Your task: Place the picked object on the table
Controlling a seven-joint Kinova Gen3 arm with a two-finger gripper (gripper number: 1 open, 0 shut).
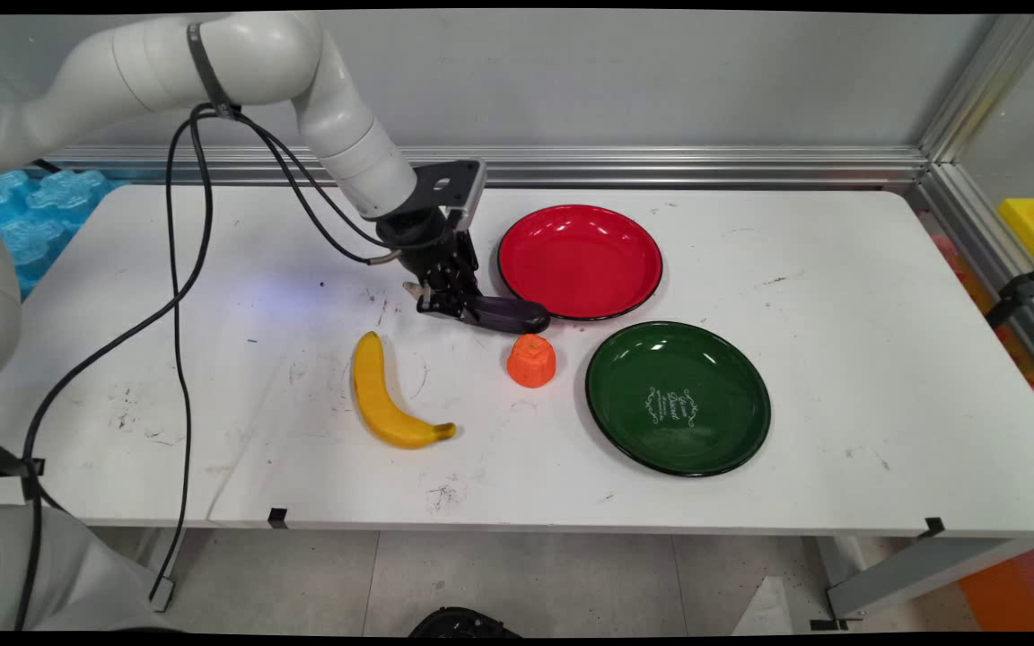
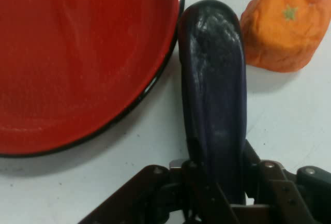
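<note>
My gripper point(image 1: 445, 301) is down at the table, shut on the stem end of a dark purple eggplant point(image 1: 510, 314). In the hand view the eggplant point(image 2: 214, 94) runs up from between the fingers, which press on both its sides. The eggplant lies beside the near-left rim of the red plate point(image 1: 580, 260), close to it point(image 2: 77, 63). An orange carrot stub point(image 1: 531, 361) stands just to the near side of the eggplant's free end point(image 2: 283, 25). A yellow banana point(image 1: 382, 395) lies to the near left of the gripper.
A green plate point(image 1: 677, 397) with white lettering sits to the right of the carrot stub. Black cables hang from the arm over the table's left side. Blue trays point(image 1: 28, 215) lie beyond the table's left edge. An aluminium rail runs along the back.
</note>
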